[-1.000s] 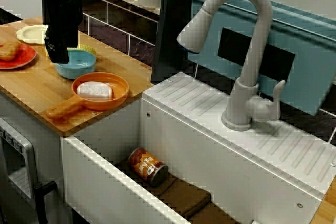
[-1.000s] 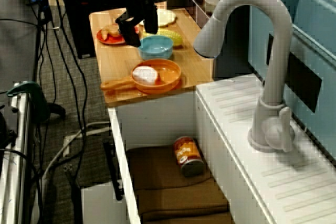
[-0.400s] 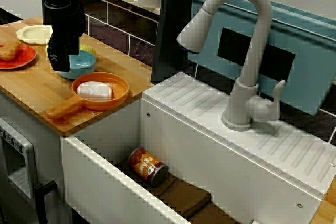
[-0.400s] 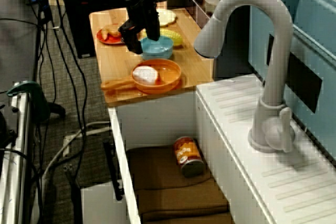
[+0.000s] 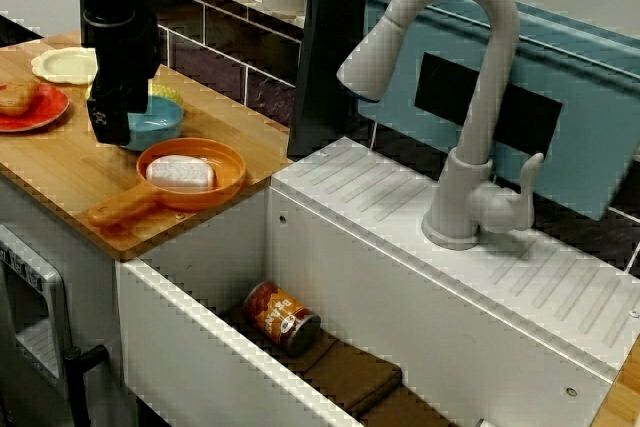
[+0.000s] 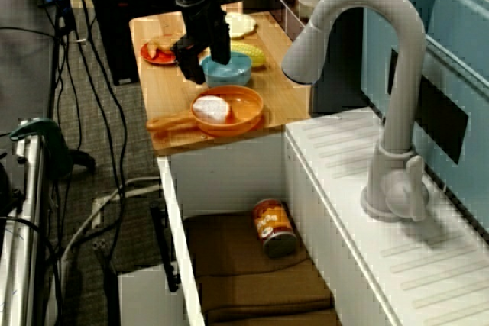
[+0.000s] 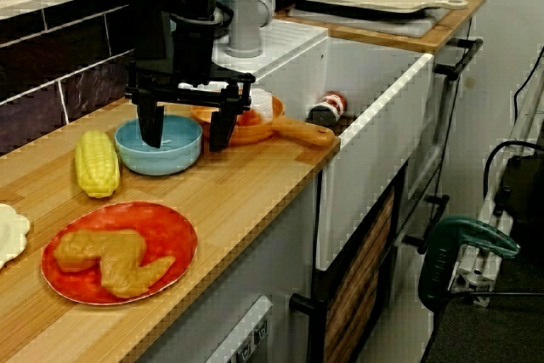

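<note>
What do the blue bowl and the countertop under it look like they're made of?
The blue bowl looks like plastic, smooth and matte: even colour, only soft highlights; glazed ceramic can't be ruled out. The countertop looks like sealed wood or bamboo, satin: narrow lengthwise strips with visible grain.

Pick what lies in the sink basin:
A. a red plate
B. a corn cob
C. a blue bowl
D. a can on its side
D: the can lies on its side on the brown mat in the sink basin, while the corn cob, blue bowl and red plate sit on the wooden counter.
</note>
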`<action>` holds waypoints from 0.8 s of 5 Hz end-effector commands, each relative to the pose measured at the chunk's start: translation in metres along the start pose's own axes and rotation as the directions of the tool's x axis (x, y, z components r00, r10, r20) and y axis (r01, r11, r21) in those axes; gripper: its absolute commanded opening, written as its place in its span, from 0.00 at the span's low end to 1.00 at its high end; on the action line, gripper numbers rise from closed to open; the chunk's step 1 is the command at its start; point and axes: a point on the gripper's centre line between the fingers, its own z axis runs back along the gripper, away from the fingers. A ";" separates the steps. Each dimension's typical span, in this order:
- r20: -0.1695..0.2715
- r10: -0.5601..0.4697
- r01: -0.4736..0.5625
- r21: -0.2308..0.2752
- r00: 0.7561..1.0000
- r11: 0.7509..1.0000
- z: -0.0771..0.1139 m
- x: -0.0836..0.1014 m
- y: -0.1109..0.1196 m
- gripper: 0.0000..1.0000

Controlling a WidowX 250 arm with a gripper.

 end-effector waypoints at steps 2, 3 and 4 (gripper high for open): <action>-0.030 0.021 -0.020 0.037 0.999 0.999 -0.001 -0.007 0.004 0.00; -0.033 0.031 -0.031 0.006 0.999 1.000 0.001 -0.007 0.010 0.00; -0.019 0.035 -0.035 -0.009 0.999 0.999 0.010 -0.007 0.019 0.00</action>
